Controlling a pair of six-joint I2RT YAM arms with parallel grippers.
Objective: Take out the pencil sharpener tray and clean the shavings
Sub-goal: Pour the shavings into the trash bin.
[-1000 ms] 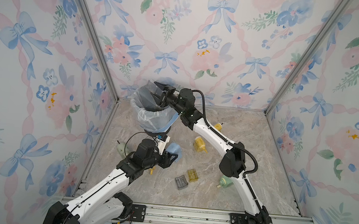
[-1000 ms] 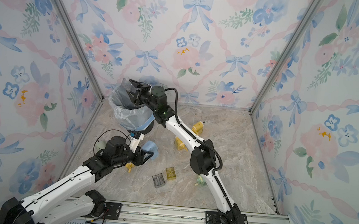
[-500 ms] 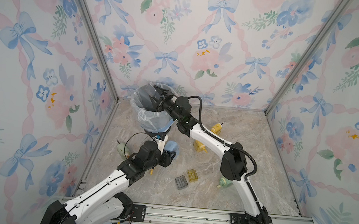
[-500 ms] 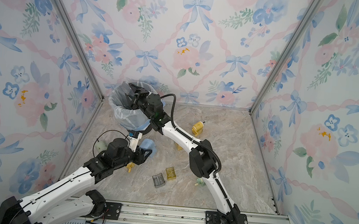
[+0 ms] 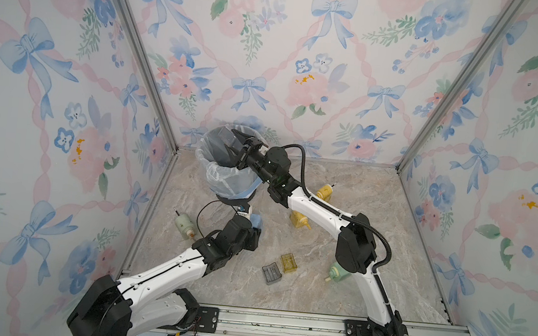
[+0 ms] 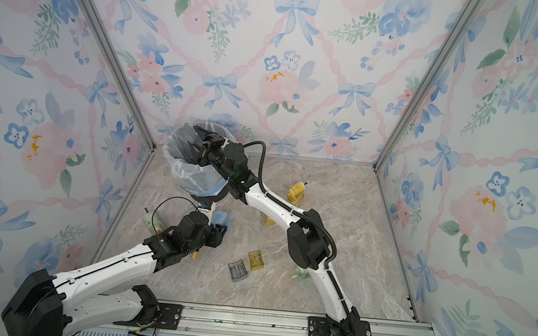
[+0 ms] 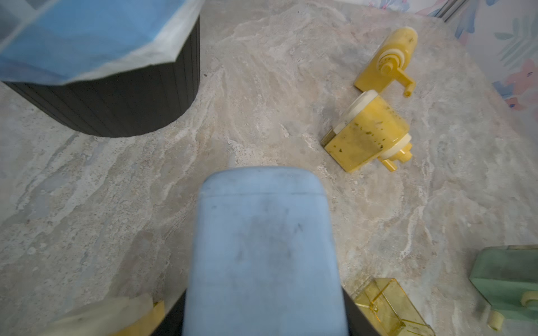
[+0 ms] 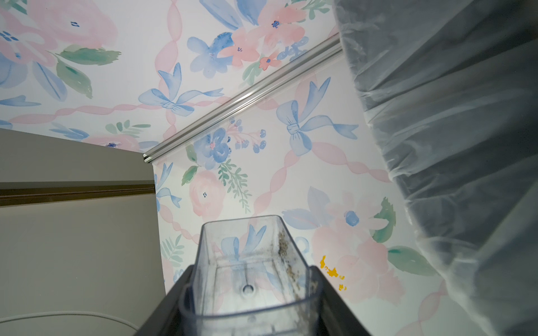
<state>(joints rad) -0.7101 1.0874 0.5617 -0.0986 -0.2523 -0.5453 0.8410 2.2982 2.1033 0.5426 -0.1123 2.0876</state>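
Note:
My right gripper (image 5: 235, 150) (image 8: 249, 293) is shut on a clear pencil sharpener tray (image 8: 247, 261), held over the mouth of the lined bin (image 5: 223, 178) at the back left. Dark shavings dust clings along one inner wall of the tray; the rest looks see-through. In both top views the tray is mostly hidden by the fingers. Nearer the front, my left gripper (image 5: 253, 227) (image 7: 262, 311) is shut on a blue pencil sharpener body (image 5: 256, 221) (image 7: 262, 241), held low over the floor just in front of the bin.
Two yellow sharpeners (image 5: 323, 191) (image 5: 299, 218) lie right of the bin. A green sharpener (image 5: 338, 272) sits by the right arm, a pale one (image 5: 183, 223) near the left wall. A yellow tray (image 5: 288, 263) and a grey tray (image 5: 271, 273) lie at centre front.
The right wrist has moved only slightly over the bin's mouth with the tray still in it. The left arm and blue sharpener moved lower and turned.

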